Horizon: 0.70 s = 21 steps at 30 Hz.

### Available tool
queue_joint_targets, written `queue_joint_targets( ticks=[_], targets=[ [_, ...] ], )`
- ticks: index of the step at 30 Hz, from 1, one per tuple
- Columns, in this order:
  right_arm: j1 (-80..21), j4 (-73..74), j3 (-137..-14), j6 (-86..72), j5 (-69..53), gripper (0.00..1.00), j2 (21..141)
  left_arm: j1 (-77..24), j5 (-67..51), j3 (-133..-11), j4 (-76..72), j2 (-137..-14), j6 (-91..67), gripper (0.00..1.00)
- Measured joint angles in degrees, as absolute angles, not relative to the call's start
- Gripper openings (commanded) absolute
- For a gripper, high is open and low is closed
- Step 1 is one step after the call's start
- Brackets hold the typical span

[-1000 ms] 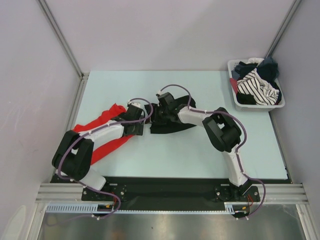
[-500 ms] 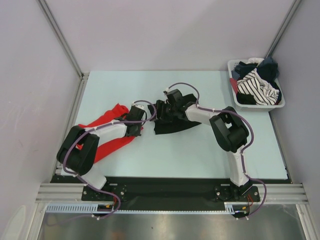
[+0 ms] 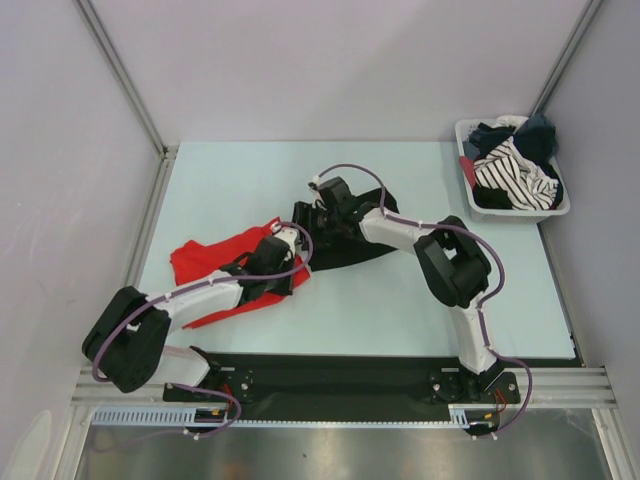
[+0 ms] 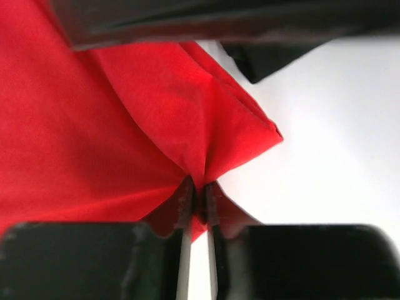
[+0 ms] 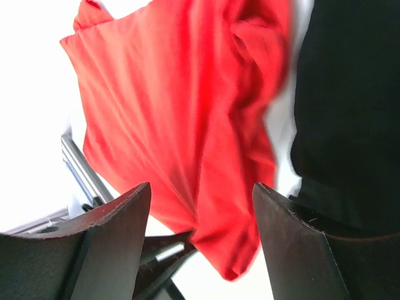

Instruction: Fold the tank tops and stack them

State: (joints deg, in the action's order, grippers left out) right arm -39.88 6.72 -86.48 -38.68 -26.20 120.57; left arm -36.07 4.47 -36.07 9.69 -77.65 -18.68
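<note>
The left fingers (image 4: pixel 187 209) were pinched almost together on a gathered fold of the red tank top (image 4: pixel 94 144), the cloth puckering into creases that fanned away from the pinch toward 12 o'clock. A pointed corner of the red cloth stuck out toward 2 o'clock over the pale counter (image 4: pixel 337 156). The right fingers (image 5: pixel 115 240) stood wide apart with nothing between them; below them lay rumpled red cloth, and the black tank top (image 5: pixel 350 94) filled the 3 o'clock side of that view, with a thin strip of counter showing between the two garments.

From above, the left fingers (image 3: pixel 290 245) sat at the 3 o'clock edge of the red tank top (image 3: pixel 215 255), which spread in a bunched heap toward 9 o'clock, left of the counter's middle. The right fingers (image 3: pixel 305 218) hovered just at 12 o'clock of them. The black tank top (image 3: pixel 350 252) lay near the middle of the counter (image 3: pixel 400 300), just beside the red one and partly under the right arm. A white basket (image 3: pixel 463 130) heaped with clothes (image 3: pixel 512 172) sat in the 1 o'clock corner.
</note>
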Motion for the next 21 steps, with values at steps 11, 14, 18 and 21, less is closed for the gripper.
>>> queue_joint_targets(
  ticks=[11,14,18,21],
  targets=[
    [-41.8,11.7,-87.9,-38.4,-23.7,0.7,124.8,-37.8,6.0,-34.9,10.3,-73.8,-23.5,0.73],
    [-42.4,12.1,-88.4,-37.8,-22.4,0.67,124.8,-37.3,9.6,-35.5,14.1,-69.1,-24.5,0.75],
    [-44.2,13.2,-90.7,-36.7,-20.4,0.6,126.1,-33.1,13.5,-36.3,18.8,-62.5,-27.4,0.79],
    [-46.1,15.0,-93.8,-35.2,-17.5,0.55,127.7,-24.0,12.8,-34.8,19.8,-57.4,-29.7,0.83]
  ],
)
